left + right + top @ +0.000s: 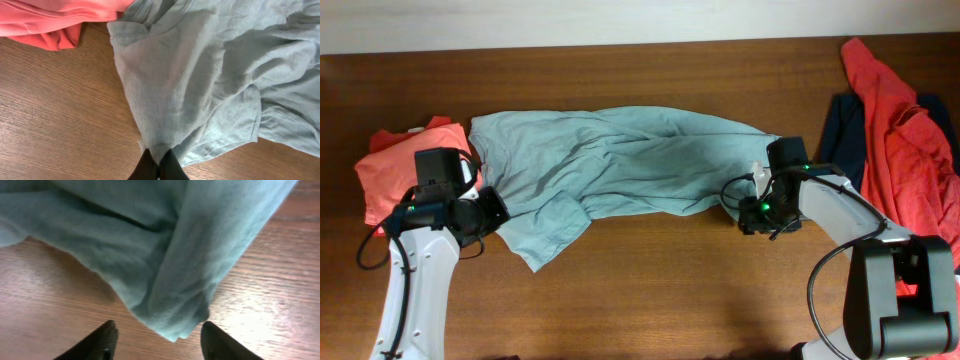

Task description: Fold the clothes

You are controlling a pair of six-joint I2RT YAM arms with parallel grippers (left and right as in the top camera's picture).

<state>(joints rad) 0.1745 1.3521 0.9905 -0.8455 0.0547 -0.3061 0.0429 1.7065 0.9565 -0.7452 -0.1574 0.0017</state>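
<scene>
Grey tee (620, 160) lies stretched left-to-right across the middle of the counter (670, 290), creased and rumpled, not flat. One flap of it reaches toward the near edge, left of centre.

Left pincer (492, 212) sits at the tee's left end, by its near edge. In the left wrist view the two dark fingers (170, 167) are pressed together w/ a pinch of grey cloth caught between them, so it is closed on the grey tee (200, 75). The fabric fans up and away from that pinch, and a stitched hem shows along its upper-left edge. Bare wood lies to the left.

Right pincer (745, 205) is at the tee's right end. In the right wrist view its fingers (102, 340) stand well apart, gaping and holding nothing. A corner of the grey tee (150, 240) points down toward the gap between them. Its tip is close to the fingers, but as far as shows it touches neither.

Other clothes:
- Left coral tee (400, 165): bunched at the far left, touching the grey tee's left edge and partly under the left arm. It also shows at the top left of the left wrist view (55, 22).
- Right coral tee (900, 120): spread at the far right, lying over the navy piece (842, 130). Only the right one is apart from the grey tee.
</scene>
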